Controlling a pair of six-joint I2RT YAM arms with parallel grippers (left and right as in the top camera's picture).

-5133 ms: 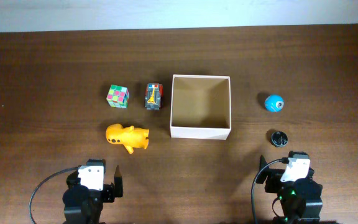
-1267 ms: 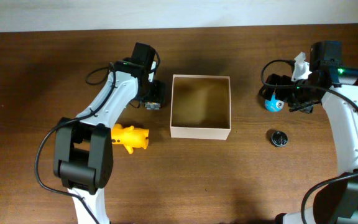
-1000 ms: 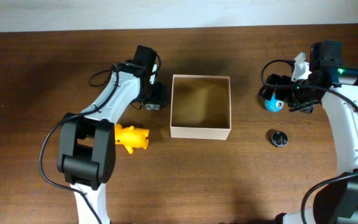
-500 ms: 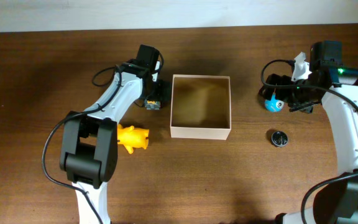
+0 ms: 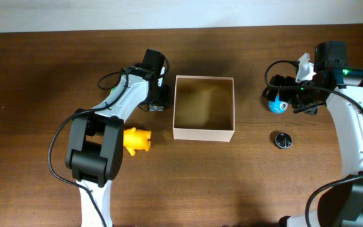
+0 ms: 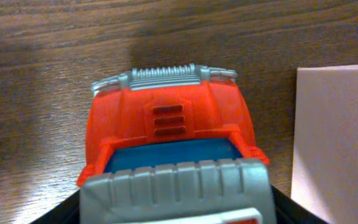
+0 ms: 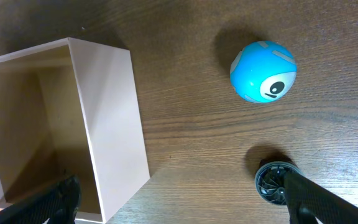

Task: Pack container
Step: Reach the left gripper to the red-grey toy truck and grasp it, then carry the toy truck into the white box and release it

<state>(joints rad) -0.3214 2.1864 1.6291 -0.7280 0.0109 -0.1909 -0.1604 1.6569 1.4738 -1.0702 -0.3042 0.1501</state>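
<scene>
A: OK, L arm status?
B: Left gripper [image 5: 158,99] is at the toy truck [image 6: 169,143], just left of the container [image 5: 203,133]. Wrist cam is filled w/ red cab, blue mid, grey grille. Black fingers [image 6: 64,218] lie against both sides of the truck, so it's clamped. Can't tell if the truck is lifted off the table [image 5: 43,94].
A: Container?
B: Mid-table, upright, open top. White walls, tan inside. Its wall shows at the R edge of the L wrist cam, close to the truck.
A: R arm?
B: Right gripper [image 7: 179,180] is spread wide, holding nothing, near the blue ball [image 7: 263,71] w/o touching it. Ball sits right of the container, well apart from it. Black disc [image 7: 272,182] lies nearer the robot than the ball, by one R fingertip.
A: Other items?
B: Yellow toy [image 5: 137,140] is left-front of the container, apart from it, partly under the L arm.
</scene>
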